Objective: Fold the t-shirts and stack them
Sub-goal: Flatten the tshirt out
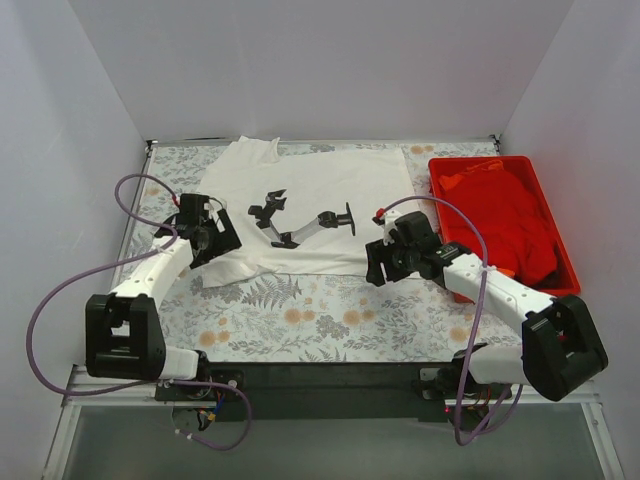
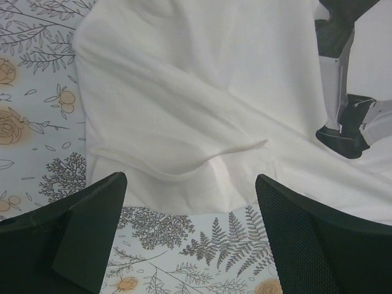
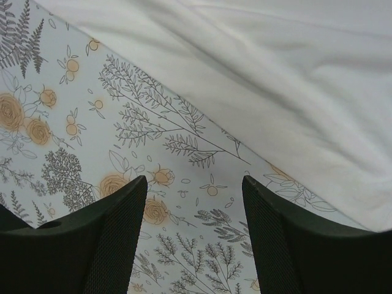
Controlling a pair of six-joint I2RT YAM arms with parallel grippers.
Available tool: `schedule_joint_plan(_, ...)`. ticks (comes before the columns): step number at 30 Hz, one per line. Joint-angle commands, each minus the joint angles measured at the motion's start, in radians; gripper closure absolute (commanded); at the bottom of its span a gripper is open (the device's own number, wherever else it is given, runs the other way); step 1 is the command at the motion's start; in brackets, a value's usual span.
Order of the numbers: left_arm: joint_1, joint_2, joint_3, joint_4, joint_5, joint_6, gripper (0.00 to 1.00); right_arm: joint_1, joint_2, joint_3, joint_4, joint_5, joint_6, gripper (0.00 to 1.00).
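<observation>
White shirt [image 1: 320, 195] is lying upper centre, red shirt [image 1: 512, 215] sitting in the tray [image 1: 480, 162] at right; your left gripper [image 2: 190, 179] and right gripper [image 3: 194, 180] are gaping open, holding nothing.

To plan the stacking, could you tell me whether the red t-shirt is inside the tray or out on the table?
Inside: the red t-shirt lies crumpled within the red tray walls, right of the white t-shirt.

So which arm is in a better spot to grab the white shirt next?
Probably the left. The left claw is open and hangs right over the white shirt at its near edge, with cloth showing between its fingers. The right claw is open too, but mostly over bare tablecloth.
</observation>
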Motion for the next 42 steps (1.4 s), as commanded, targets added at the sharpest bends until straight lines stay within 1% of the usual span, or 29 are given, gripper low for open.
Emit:
schedule_joint_plan(1, -0.018, 0.034, 0.048, -0.009, 0.032, 0.07, 0.14, 0.028, 0.001, 0.001, 0.019, -0.031, -0.021, 0.3)
schedule_joint_plan(3, -0.018, 0.074, 0.082, -0.051, -0.003, 0.044, 0.14, 0.036, -0.008, 0.001, 0.019, -0.037, -0.021, 0.3)
schedule_joint_plan(4, -0.018, 0.084, 0.088, -0.064, -0.047, 0.023, 0.14, 0.044, -0.011, 0.0, 0.019, -0.037, -0.023, 0.3)
schedule_joint_plan(5, -0.018, 0.09, 0.088, -0.07, -0.066, -0.018, 0.14, 0.045, -0.019, 0.0, 0.019, -0.037, -0.024, 0.3)
schedule_joint_plan(6, -0.018, 0.087, 0.079, -0.075, -0.081, -0.043, 0.16, 0.048, -0.022, -0.005, 0.019, -0.034, -0.021, 0.3)
schedule_joint_plan(8, -0.017, 0.068, 0.067, -0.079, -0.159, -0.101, 0.22, 0.05, -0.025, -0.008, 0.017, -0.025, -0.021, 0.3)
schedule_joint_plan(9, -0.014, 0.056, 0.051, -0.088, -0.19, -0.159, 0.25, 0.05, -0.025, -0.012, 0.017, -0.022, -0.02, 0.3)
schedule_joint_plan(11, 0.008, 0.0, 0.028, -0.092, -0.23, -0.217, 0.28, 0.051, -0.028, -0.015, 0.014, -0.025, -0.017, 0.3)
schedule_joint_plan(13, 0.037, -0.053, 0.004, -0.095, -0.227, -0.281, 0.3, 0.051, -0.031, -0.02, 0.016, -0.037, -0.014, 0.3)
schedule_joint_plan(14, 0.066, -0.065, -0.001, -0.098, -0.217, -0.298, 0.31, 0.053, -0.033, -0.021, 0.016, -0.04, -0.015, 0.3)
schedule_joint_plan(15, 0.072, -0.071, -0.004, -0.108, -0.213, -0.331, 0.31, 0.054, -0.036, -0.023, 0.017, -0.042, -0.018, 0.3)
schedule_joint_plan(17, 0.135, -0.071, -0.012, -0.119, -0.189, -0.365, 0.32, 0.057, -0.042, -0.026, 0.017, -0.045, -0.021, 0.3)
schedule_joint_plan(19, 0.163, -0.054, -0.009, -0.138, -0.149, -0.427, 0.33, 0.059, -0.045, -0.029, 0.017, -0.046, -0.029, 0.3)
schedule_joint_plan(20, 0.176, -0.03, -0.004, -0.145, -0.14, -0.447, 0.35, 0.059, -0.051, -0.031, 0.017, -0.046, -0.033, 0.3)
schedule_joint_plan(21, 0.181, -0.012, 0.004, -0.162, -0.119, -0.465, 0.36, 0.059, -0.054, -0.031, 0.017, -0.046, -0.037, 0.3)
schedule_joint_plan(22, 0.184, 0.007, 0.013, -0.174, -0.114, -0.503, 0.37, 0.059, -0.06, -0.032, 0.017, -0.046, -0.041, 0.3)
schedule_joint_plan(26, 0.183, 0.132, 0.097, -0.265, -0.106, -0.568, 0.4, 0.059, -0.079, -0.044, 0.019, -0.049, -0.05, 0.3)
schedule_joint_plan(30, 0.183, 0.183, 0.146, -0.288, -0.083, -0.599, 0.41, 0.059, -0.097, -0.054, 0.022, -0.042, -0.063, 0.3)
schedule_joint_plan(33, 0.181, 0.218, 0.159, -0.303, -0.091, -0.623, 0.42, 0.058, -0.11, -0.061, 0.022, -0.025, -0.076, 0.3)
schedule_joint_plan(42, 0.177, 0.291, 0.195, -0.32, -0.078, -0.631, 0.48, 0.059, -0.117, -0.074, 0.029, -0.005, -0.09, 0.3)
